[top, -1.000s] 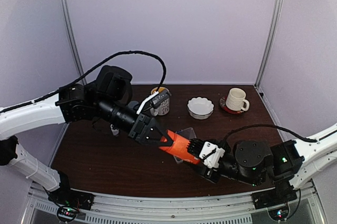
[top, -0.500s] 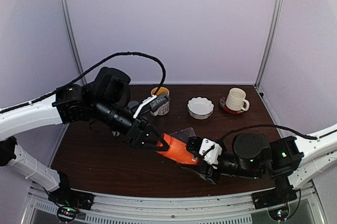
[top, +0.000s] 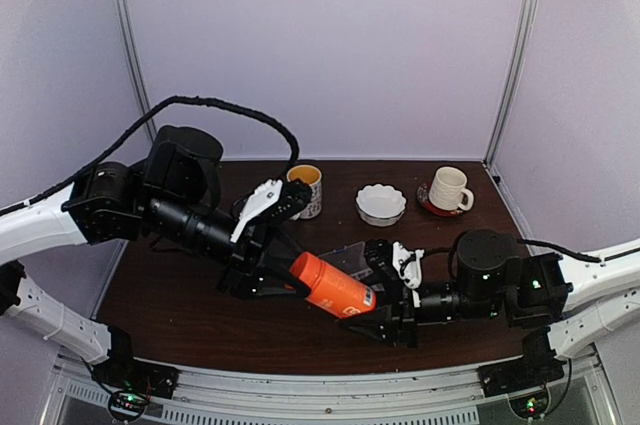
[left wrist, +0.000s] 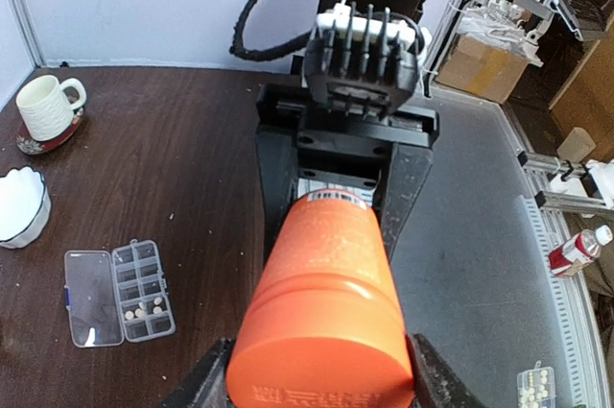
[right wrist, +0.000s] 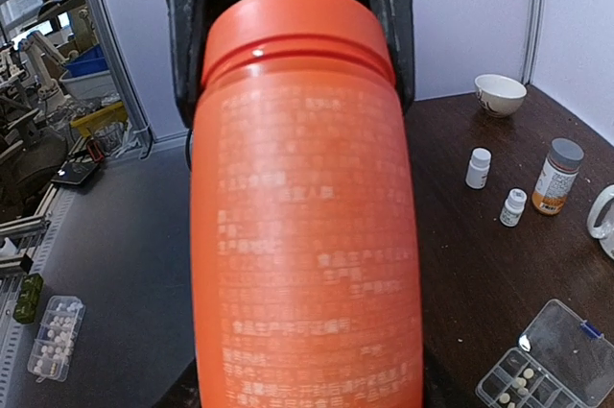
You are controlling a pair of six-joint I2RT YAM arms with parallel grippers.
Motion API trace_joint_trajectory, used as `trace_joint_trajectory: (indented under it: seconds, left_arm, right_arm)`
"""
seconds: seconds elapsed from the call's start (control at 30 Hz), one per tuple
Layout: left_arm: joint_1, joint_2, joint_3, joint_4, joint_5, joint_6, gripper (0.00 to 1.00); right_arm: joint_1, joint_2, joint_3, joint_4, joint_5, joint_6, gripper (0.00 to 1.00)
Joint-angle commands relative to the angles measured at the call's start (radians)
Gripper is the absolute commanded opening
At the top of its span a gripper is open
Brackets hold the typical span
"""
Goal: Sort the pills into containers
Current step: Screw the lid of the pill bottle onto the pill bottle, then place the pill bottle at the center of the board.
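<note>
Two robot arms hold one orange bottle (top: 333,286) between them, clear of the dark desk (top: 165,300), its ridged cap end toward the left arm (top: 190,213) and its base toward the right arm (top: 487,290). The left arm's jaws are clamped on the cap end; the right arm's jaws are clamped on the base end (both wrist cameras see mostly orange plastic).

Beneath and just behind the bottle in the overhead view, the clear pill box (left wrist: 144,278) lies flat on the desk, its lid folded open beside two rows of small compartments. A few pale pills (left wrist: 146,310) rest in a compartment near one end of the box, well apart from the bottle.

Along the back of the desk stand a mug with a yellow inside (top: 307,188), a white scalloped bowl (top: 381,204) and a cream mug (top: 449,188) on a red saucer. Two small white bottles (right wrist: 478,166) and a grey-capped bottle (right wrist: 554,176) stand close together on the desk.
</note>
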State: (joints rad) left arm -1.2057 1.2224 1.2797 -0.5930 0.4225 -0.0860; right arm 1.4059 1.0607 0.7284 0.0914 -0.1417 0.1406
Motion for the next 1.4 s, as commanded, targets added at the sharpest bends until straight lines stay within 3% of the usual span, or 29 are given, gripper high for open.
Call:
trace_joint_trajectory:
  seconds: [0.0, 0.03, 0.1, 0.3, 0.43, 0.57, 0.77, 1.03, 1.2, 1.37]
  left_arm:
    - [-0.011, 0.017, 0.084, -0.091, -0.153, 0.155, 0.00]
    - [-0.010, 0.027, 0.098, -0.123, -0.175, 0.134, 0.00]
    - [-0.010, 0.045, 0.118, -0.201, -0.240, 0.094, 0.00]
    - [0.037, 0.041, 0.095, -0.395, -0.470, -0.085, 0.00]
    - [0.201, -0.010, -0.030, -0.448, -0.532, -0.228, 0.00]
    - [0.392, -0.040, -0.157, -0.552, -0.722, -0.389, 0.00]
    - [0.561, -0.109, -0.317, -0.397, -0.621, -0.387, 0.00]
    - [0.747, -0.048, -0.312, -0.363, -0.639, -0.360, 0.00]
    - [0.891, 0.015, -0.294, -0.312, -0.615, -0.319, 0.00]
    - [0.946, 0.104, -0.282, -0.263, -0.578, -0.293, 0.00]
  right_arm:
    - [-0.010, -0.041, 0.039, -0.020, 0.006, 0.112, 0.81]
    - [-0.009, -0.046, 0.040, -0.047, 0.048, 0.099, 0.90]
    - [-0.010, -0.071, 0.023, -0.067, 0.129, 0.084, 0.99]
    - [-0.012, -0.146, -0.030, -0.142, 0.341, 0.070, 1.00]
    - [-0.021, -0.146, -0.051, -0.207, 0.466, 0.096, 1.00]
    - [-0.077, -0.094, -0.042, -0.312, 0.563, 0.203, 1.00]
    - [-0.137, -0.035, -0.020, -0.387, 0.626, 0.336, 1.00]
    - [-0.184, -0.032, 0.012, -0.462, 0.682, 0.378, 1.00]
    - [-0.310, -0.046, -0.021, -0.427, 0.557, 0.303, 1.00]
    - [-0.411, -0.060, -0.055, -0.398, 0.455, 0.231, 1.00]
